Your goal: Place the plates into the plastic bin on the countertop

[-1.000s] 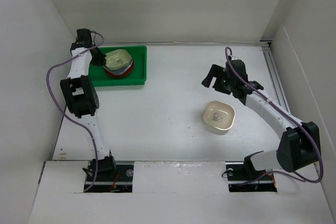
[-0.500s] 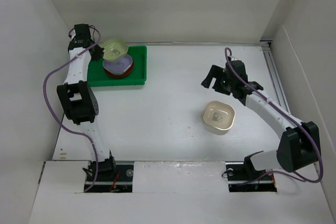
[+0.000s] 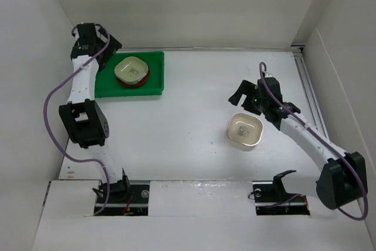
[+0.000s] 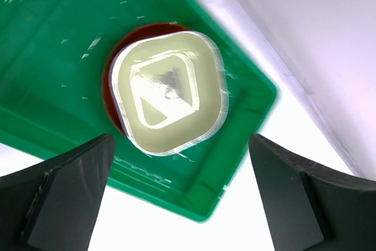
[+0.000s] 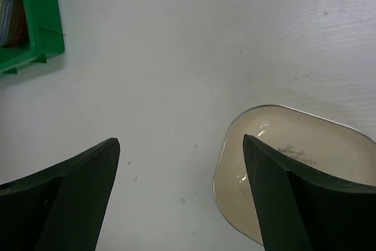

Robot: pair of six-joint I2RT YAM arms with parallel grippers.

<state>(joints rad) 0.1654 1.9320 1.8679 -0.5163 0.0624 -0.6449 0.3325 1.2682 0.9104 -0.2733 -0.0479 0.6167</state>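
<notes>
The green plastic bin point(image 3: 154, 84) sits at the back left of the white countertop point(image 3: 188, 116). It holds a stack of plates with a pale green one point(image 3: 130, 69) on top and a red-brown one point(image 4: 108, 89) showing underneath. My left gripper point(image 3: 108, 48) hovers open above the bin's back left corner, holding nothing; in the left wrist view the gripper point(image 4: 181, 145) frames the pale green plate point(image 4: 169, 92) and the bin wall point(image 4: 235, 163). A cream plate point(image 3: 245, 130) lies on the right of the countertop. My right gripper point(image 3: 245, 99) stands open just behind it, with one fingertip point(image 5: 276, 174) over the cream plate point(image 5: 311, 163).
White walls close in the countertop at the back and both sides. A rail point(image 3: 308, 86) runs along the right edge. In the right wrist view the bin's corner point(image 5: 41, 22) shows at the upper left.
My left gripper has let go of the pale green plate onto the stack, opened and drawn back toward the back left corner. My right gripper has moved nearer to the cream plate.
</notes>
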